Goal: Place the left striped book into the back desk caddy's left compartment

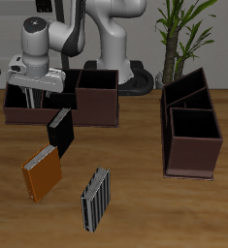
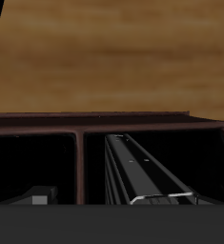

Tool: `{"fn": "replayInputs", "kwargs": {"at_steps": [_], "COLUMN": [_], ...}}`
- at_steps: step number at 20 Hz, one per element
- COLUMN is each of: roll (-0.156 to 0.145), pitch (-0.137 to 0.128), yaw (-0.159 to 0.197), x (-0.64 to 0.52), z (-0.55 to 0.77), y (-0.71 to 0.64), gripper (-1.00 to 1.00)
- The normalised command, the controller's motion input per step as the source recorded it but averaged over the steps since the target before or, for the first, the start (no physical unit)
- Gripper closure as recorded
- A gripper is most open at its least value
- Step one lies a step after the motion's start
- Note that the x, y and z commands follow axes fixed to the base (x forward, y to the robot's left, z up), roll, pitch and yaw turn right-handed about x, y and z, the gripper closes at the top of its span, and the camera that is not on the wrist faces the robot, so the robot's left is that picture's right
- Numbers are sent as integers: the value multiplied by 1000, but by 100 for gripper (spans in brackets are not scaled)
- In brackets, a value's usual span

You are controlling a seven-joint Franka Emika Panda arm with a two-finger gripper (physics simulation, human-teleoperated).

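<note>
Status entry: slim striped book (image 1: 29, 99) standing upright between the open fingers, its lower end inside the left compartment (image 1: 16, 105) of the back caddy (image 1: 96, 105). Pickup and carry look done. Remaining, by my judgement: withdraw. Broader striped book (image 1: 96, 199) lies near the table's front.

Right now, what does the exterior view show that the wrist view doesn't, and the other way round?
Exterior only: the robot's hand, upright orange book, black book, bold black-and-white striped book and end-on brown caddy. Wrist only: the inner partition wall, close up. Both: the slim grey striped book at the long dark-brown caddy.
</note>
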Motion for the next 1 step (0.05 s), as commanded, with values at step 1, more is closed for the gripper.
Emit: {"fn": "replayInputs", "kwargs": {"at_steps": [1], "roll": [38], "pitch": [-7], "yaw": [5], "x": [10], "z": [47], "y": [102], "gripper": [-100]}}
